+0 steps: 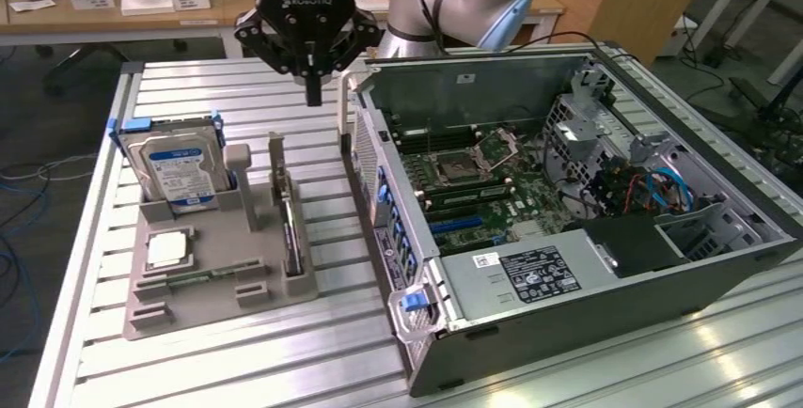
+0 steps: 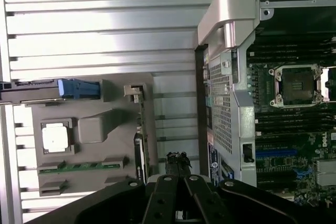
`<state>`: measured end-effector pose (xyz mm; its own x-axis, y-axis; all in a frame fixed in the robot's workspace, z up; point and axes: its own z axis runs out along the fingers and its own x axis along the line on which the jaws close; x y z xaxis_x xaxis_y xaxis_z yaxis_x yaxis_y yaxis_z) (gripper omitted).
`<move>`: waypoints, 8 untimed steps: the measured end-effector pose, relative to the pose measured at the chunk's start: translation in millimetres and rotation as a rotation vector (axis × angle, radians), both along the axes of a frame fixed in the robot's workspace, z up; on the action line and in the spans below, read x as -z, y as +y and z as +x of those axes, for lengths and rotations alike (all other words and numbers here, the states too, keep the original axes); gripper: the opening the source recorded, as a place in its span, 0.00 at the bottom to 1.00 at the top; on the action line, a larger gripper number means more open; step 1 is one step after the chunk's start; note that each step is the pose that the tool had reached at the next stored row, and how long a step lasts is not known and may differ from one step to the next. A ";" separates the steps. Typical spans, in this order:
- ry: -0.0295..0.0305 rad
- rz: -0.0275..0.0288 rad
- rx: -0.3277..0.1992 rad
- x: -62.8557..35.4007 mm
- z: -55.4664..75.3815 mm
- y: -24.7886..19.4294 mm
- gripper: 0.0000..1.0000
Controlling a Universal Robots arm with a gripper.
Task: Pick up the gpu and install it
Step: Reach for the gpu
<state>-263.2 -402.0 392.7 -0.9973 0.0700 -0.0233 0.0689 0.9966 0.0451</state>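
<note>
Up front, an open PC case [image 1: 590, 267] lies on its side on a slatted table [image 1: 251, 361], its motherboard [image 1: 464, 173] exposed. To the exterior view's left of it, a grey tray [image 1: 232, 243] holds spare parts. A chip [image 1: 167, 250] lies flat in the tray. The gpu [image 1: 291, 234] stands on edge in a slot along the tray's case-side edge, with its metal bracket at the far end. Further back, a hard drive [image 1: 176, 171] sits upright. Beyond the tray, the gripper [image 1: 311, 96] hangs above the table. Its fingers are pressed together, holding nothing, and point down over the slats between tray and case, clear of the gpu. A cluttered desk [image 1: 38, 15] stands behind.
</note>
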 end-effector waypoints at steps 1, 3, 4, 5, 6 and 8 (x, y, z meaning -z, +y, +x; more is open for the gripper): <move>0.0000 -0.0001 0.000 0.0 -1.9 -0.1 0.11; 0.0000 -0.0001 -0.001 0.0 -5.7 -0.3 0.11; 0.0000 0.0000 -0.001 0.0 -7.7 -0.4 0.11; 0.0000 0.0000 -0.001 0.0 -9.5 -0.5 0.11; 0.0000 0.0000 -0.002 0.0 -11.3 -0.7 0.11; 0.0000 -0.0001 -0.003 0.1 -14.8 -1.4 0.11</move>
<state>-277.9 -403.4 392.6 -0.9975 0.0672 -0.0233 0.0661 0.9968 0.0451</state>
